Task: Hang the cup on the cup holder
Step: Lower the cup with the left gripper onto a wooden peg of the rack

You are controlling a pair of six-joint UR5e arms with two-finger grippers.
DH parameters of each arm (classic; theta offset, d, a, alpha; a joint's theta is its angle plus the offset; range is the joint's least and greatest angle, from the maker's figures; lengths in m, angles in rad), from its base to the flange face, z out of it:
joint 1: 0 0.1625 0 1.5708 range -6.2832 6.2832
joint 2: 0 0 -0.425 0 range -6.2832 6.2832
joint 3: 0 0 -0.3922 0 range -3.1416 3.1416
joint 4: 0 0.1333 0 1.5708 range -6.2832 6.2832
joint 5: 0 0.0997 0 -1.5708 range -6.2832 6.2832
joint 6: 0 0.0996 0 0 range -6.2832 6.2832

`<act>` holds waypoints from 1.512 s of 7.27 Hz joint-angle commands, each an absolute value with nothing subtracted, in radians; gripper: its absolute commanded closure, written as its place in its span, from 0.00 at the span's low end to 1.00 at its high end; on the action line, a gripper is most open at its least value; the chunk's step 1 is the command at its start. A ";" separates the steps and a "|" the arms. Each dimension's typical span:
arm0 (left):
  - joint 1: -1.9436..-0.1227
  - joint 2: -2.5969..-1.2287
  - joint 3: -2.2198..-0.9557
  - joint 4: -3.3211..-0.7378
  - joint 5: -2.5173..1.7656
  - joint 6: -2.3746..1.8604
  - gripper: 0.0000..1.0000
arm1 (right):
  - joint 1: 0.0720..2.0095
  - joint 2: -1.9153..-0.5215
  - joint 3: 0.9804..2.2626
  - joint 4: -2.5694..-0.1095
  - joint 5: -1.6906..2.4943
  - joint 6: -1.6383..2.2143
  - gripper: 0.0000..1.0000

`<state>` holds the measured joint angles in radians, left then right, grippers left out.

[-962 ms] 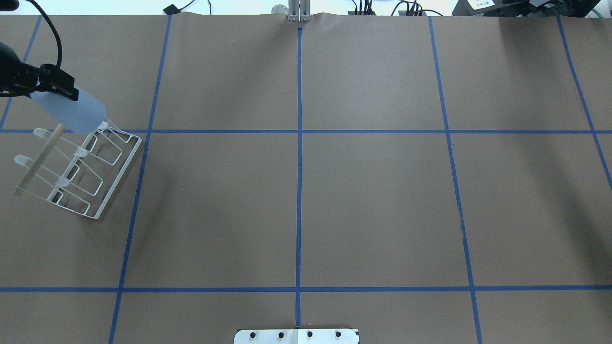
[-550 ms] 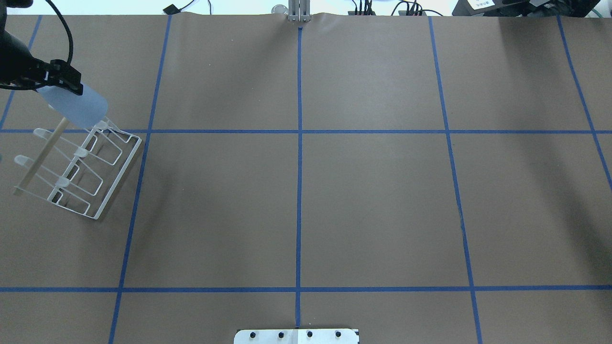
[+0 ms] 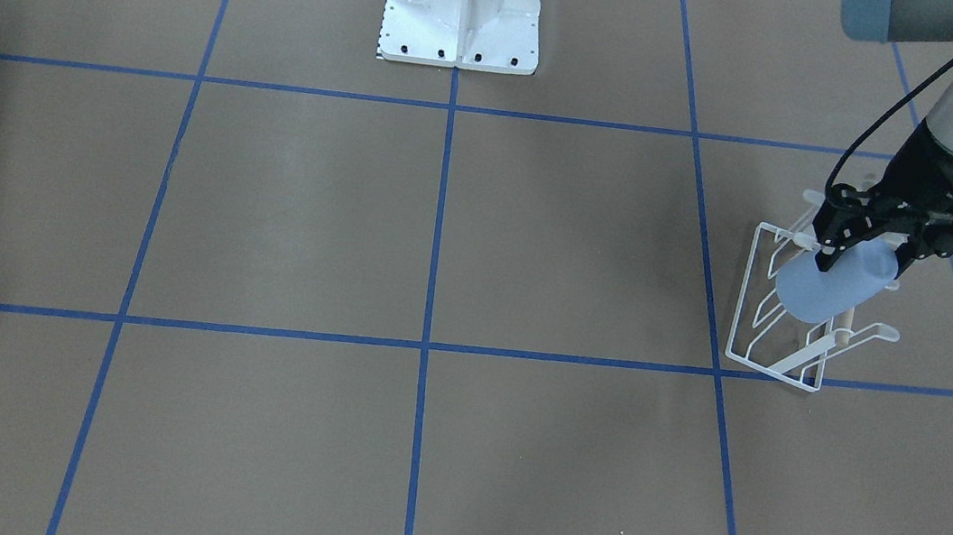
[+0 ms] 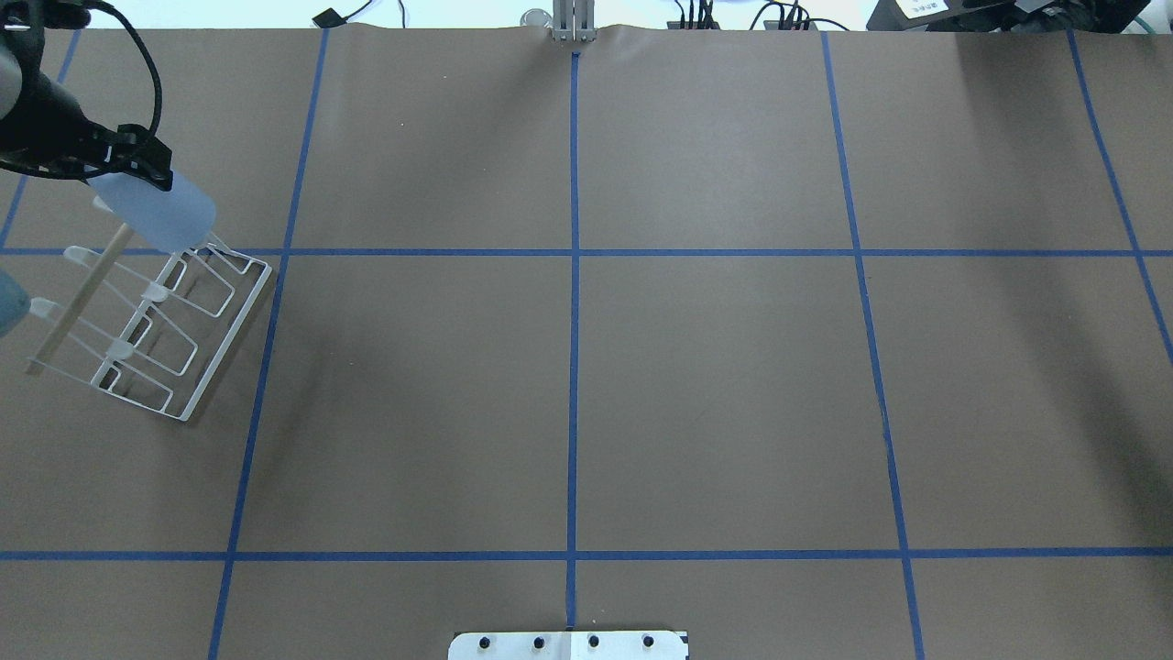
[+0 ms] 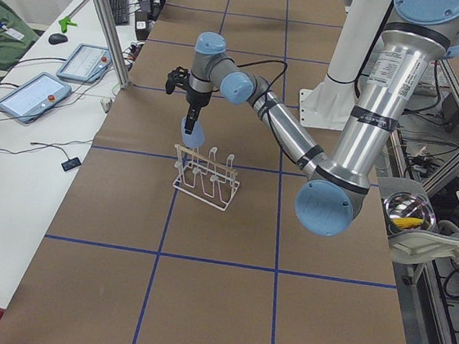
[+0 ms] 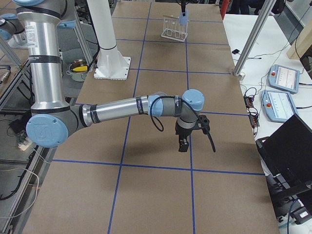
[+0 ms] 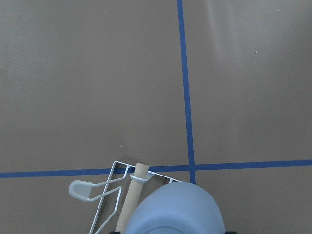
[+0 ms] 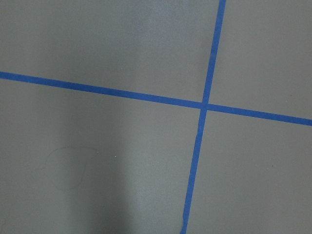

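The left gripper (image 3: 862, 251) pinches the cup (image 3: 819, 290) at one end and holds it tilted in the air. The cup is over the end of the cup holder (image 4: 229, 344) that is farthest from the robot, near the tip of the wooden handle (image 4: 78, 302); whether it touches a prong I cannot tell. The right gripper (image 6: 183, 145) hangs high over the table (image 4: 715, 385), well apart from the holder, and I cannot tell if its fingers are spread or pressed together.
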<state>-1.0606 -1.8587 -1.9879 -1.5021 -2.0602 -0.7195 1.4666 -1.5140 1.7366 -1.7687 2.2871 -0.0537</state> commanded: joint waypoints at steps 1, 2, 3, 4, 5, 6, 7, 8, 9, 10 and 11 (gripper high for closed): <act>-1.043 -1.859 -1.979 -1.505 -2.060 -0.719 1.00 | 1.466 -1.514 1.720 -1.769 2.287 -0.052 0.00; -1.025 -1.859 -1.976 -1.505 -2.057 -0.721 1.00 | 1.466 -1.511 1.714 -1.769 2.287 -0.052 0.00; -1.014 -1.859 -1.965 -1.505 -2.024 -0.721 1.00 | 1.466 -1.512 1.713 -1.769 2.287 -0.052 0.00; -1.008 -1.859 -1.944 -1.511 -2.013 -0.719 1.00 | 1.468 -1.513 1.713 -1.769 2.287 -0.054 0.00; -1.008 -1.859 -1.936 -1.511 -2.013 -0.719 1.00 | 1.468 -1.513 1.715 -1.769 2.287 -0.054 0.00; -1.008 -1.859 -1.936 -1.512 -2.013 -0.722 0.81 | 1.468 -1.513 1.717 -1.769 2.287 -0.054 0.00; -1.006 -1.859 -1.936 -1.513 -2.014 -0.721 0.01 | 1.468 -1.513 1.717 -1.769 2.287 -0.054 0.00; -1.006 -1.858 -1.947 -1.513 -2.014 -0.724 0.01 | 1.471 -1.514 1.718 -1.769 2.289 -0.054 0.00; -1.008 -1.855 -1.951 -1.513 -2.014 -0.719 0.01 | 1.474 -1.514 1.724 -1.769 2.289 -0.054 0.00; -1.014 -1.849 -1.980 -1.505 -2.014 -0.651 0.01 | 1.483 -1.514 1.729 -1.769 2.298 -0.054 0.00; -1.063 -1.844 -1.989 -1.499 -2.016 -0.564 0.01 | 1.491 -1.514 1.729 -1.769 2.298 -0.057 0.00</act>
<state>-1.0229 -1.8499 -1.9718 -1.5060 -2.0144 -0.6538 1.4815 -1.5139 1.7265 -1.7687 2.2948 -0.0544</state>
